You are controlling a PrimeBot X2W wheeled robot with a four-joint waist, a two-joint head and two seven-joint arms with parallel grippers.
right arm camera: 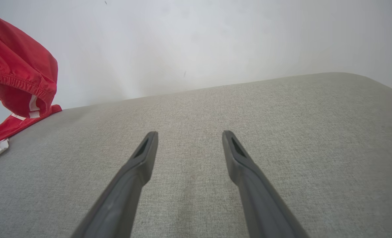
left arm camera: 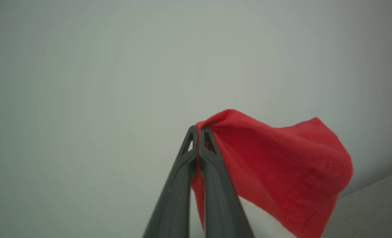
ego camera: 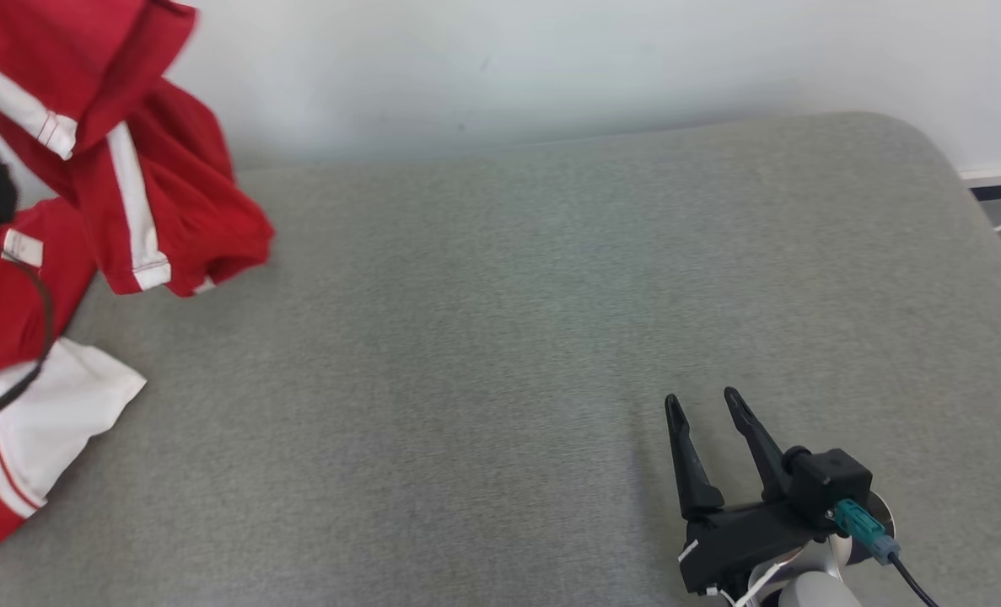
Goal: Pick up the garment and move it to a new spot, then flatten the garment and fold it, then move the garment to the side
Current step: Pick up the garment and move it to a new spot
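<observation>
**Clerk:** Item one?

**Checker:** Garment [ego camera: 154,152], red with white stripes. Location: far left of the head view. It is lifted and bunched in front of the wall [ego camera: 551,59]. Another red and white cloth lies on the surface [ego camera: 508,337] at its left edge. A black cable [ego camera: 45,320] loops across the red cloth there.

**Clerk:** Item two?

**Checker:** Left pincer [left arm camera: 198,129]. Condition: closed, fingers pressed together on a fold of the garment [left arm camera: 281,165]. The red cloth comes out at the tips and drapes to the right of the left wrist view, with pale wall behind it.

**Clerk:** Item three?

**Checker:** Right pincer [ego camera: 702,398]. Condition: fingers spread wide, nothing between them. Location: lower right of the head view, over the surface, well apart from the garment. It does not touch the surface.

**Clerk:** Seen from its own wrist?

**Checker:** Right pincer [right arm camera: 190,133] with both fingers parted and the grey weave of the surface [right arm camera: 281,115] showing between them. The garment [right arm camera: 17,72] is at the upper left with a gathered hem showing, and its lower edge hangs above the surface.

**Clerk:** Item four?

**Checker:** Surface, one, covered in grey woven fabric, with a rounded far right corner, set against the white wall.
</observation>
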